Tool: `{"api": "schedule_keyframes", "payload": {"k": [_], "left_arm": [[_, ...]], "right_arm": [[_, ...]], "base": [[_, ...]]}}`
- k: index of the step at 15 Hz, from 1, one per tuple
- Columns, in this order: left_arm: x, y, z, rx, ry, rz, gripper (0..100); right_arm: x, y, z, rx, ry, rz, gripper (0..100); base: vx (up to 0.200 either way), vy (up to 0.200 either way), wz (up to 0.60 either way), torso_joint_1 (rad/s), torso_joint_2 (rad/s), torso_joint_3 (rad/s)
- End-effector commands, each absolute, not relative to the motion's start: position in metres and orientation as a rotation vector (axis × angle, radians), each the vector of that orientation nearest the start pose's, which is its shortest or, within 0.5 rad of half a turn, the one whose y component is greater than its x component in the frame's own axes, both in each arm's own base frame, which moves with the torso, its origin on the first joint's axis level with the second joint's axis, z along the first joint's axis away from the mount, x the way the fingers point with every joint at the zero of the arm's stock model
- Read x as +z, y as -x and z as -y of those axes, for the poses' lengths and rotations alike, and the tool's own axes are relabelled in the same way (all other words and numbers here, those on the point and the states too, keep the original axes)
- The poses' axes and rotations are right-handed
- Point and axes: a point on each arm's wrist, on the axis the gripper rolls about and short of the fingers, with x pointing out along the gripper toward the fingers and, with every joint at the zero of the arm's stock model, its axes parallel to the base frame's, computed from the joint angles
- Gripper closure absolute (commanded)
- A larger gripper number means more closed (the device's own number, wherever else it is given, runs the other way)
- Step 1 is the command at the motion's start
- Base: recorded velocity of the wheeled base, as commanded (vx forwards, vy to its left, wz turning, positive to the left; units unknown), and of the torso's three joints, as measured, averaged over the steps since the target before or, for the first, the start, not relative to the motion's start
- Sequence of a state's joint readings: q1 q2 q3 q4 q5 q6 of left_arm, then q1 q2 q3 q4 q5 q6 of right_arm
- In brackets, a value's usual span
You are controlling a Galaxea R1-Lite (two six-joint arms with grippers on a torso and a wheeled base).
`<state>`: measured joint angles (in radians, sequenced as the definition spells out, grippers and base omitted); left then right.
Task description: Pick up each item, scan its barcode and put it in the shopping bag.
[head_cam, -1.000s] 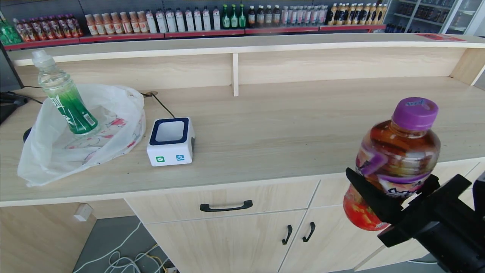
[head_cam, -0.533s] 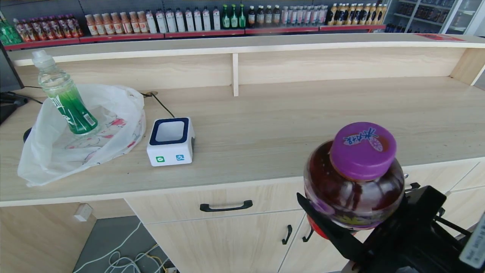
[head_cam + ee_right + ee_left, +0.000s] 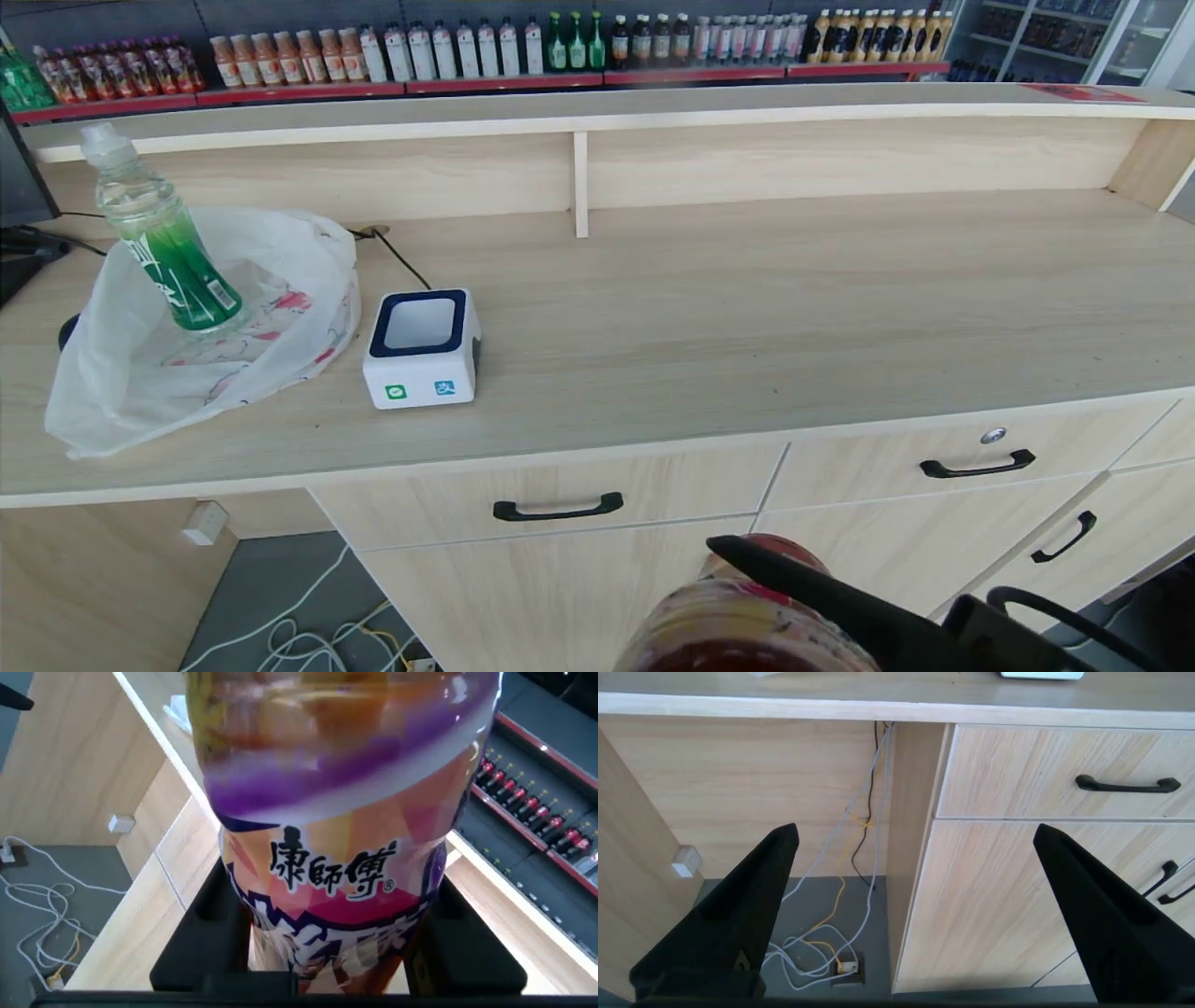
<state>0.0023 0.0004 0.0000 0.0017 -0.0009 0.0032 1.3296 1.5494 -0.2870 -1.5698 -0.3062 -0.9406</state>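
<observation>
The drink bottle (image 3: 738, 621) is hanging before the cupboards (image 3: 560, 579) in the head view, clamped by the right gripper (image 3: 794, 583); the shopping bag (image 3: 121, 392) is lying on the counter (image 3: 747, 308) beside the scanner (image 3: 422, 347). Left wrist view: the left gripper (image 3: 910, 915) is gaping wide. Right wrist view: black fingers (image 3: 201, 938) are squeezing the drink bottle's label.

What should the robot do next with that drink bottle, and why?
Probably carry the bottle to the scanner: the right claw grips it in front of the counter, and the scanner sits on top.
</observation>
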Motion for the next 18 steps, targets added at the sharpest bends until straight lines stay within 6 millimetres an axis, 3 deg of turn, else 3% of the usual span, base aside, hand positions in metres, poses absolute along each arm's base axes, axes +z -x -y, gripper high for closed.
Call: {"api": "schedule_keyframes", "payload": {"k": [1, 7, 12, 18], "left_arm": [[0.075, 0.023, 0.0, 0.002, -0.003, -0.002, 0], [0.075, 0.023, 0.0, 0.003, -0.003, -0.002, 0], [0.075, 0.023, 0.0, 0.003, -0.003, -0.002, 0], [0.075, 0.023, 0.0, 0.002, -0.003, -0.002, 0]], "right_arm": [[0.184, -0.055, -0.212, 0.827, 0.719, 0.728, 100], [0.187, -0.057, -0.213, 0.758, 0.883, 0.823, 100], [0.194, -0.065, -0.218, 0.599, 1.137, 0.947, 100], [0.199, -0.064, -0.22, 0.557, 1.254, 1.102, 100]], "base": [[0.0, 0.0, 0.0, 0.0, 0.0, 0.0], [0.0, 0.0, 0.0, 0.0, 0.0, 0.0], [0.0, 0.0, 0.0, 0.0, 0.0, 0.0], [0.0, 0.0, 0.0, 0.0, 0.0, 0.0]]}}
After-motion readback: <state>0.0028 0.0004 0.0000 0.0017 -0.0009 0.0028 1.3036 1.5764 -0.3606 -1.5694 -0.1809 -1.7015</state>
